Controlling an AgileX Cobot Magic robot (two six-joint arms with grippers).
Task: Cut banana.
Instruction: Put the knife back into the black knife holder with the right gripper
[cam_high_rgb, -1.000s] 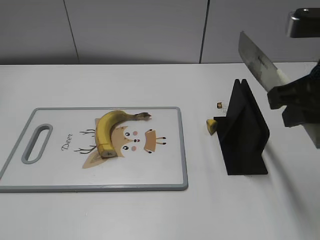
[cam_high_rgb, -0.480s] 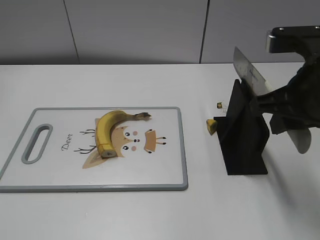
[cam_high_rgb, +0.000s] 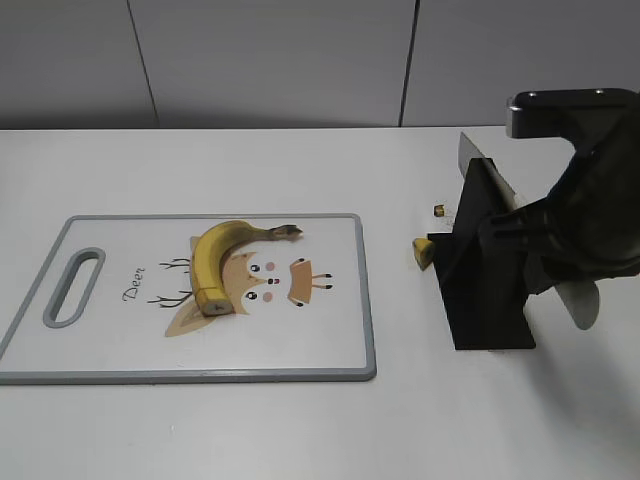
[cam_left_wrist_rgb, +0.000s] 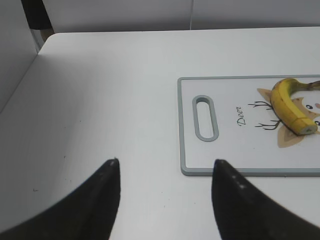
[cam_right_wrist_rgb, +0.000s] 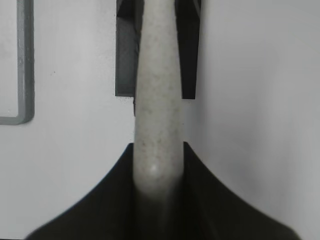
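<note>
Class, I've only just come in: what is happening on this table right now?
The right gripper is shut on a knife by its pale handle, with the blade at the black knife stand. The banana, one end cut flat, lies on the cutting board. The left gripper hangs open near the board, holding nothing.

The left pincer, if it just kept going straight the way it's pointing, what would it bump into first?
Probably nothing soon. The left pincer points along bare table; the cutting board lies just to its right, though depth is hard to judge.
</note>
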